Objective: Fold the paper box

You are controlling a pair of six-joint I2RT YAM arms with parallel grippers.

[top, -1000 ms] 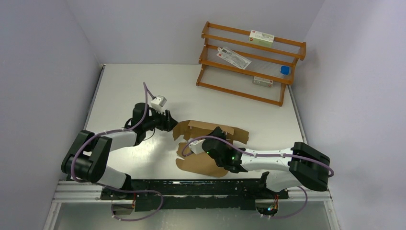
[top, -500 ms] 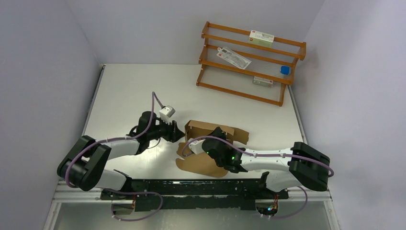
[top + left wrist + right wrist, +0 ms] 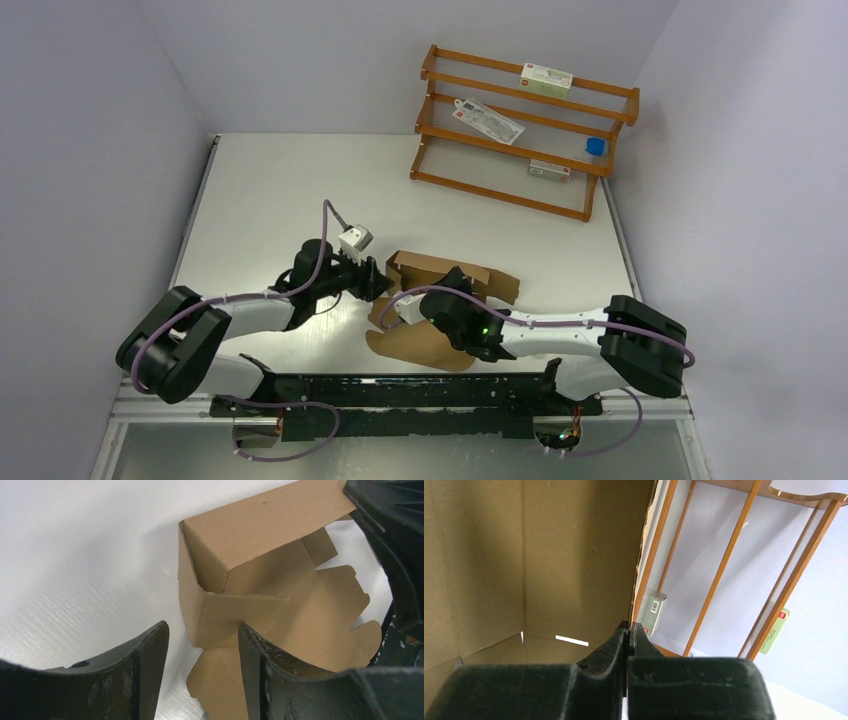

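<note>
The paper box is brown cardboard, half raised, at the near middle of the table, with a flat flap lying toward me. My left gripper is open at the box's left end. In the left wrist view its fingers stand either side of the box's left corner, not closed on it. My right gripper is shut on an upright wall of the box. In the right wrist view the gripper pinches the edge of that wall.
An orange wooden rack stands at the back right of the table, holding small white cartons and a blue item. It also shows in the right wrist view. White walls close in the table at left, back and right.
My left gripper has moved right and toward me, up to the box's left end. The box's left side flap has been pushed in. The right gripper has stayed on the box wall.
</note>
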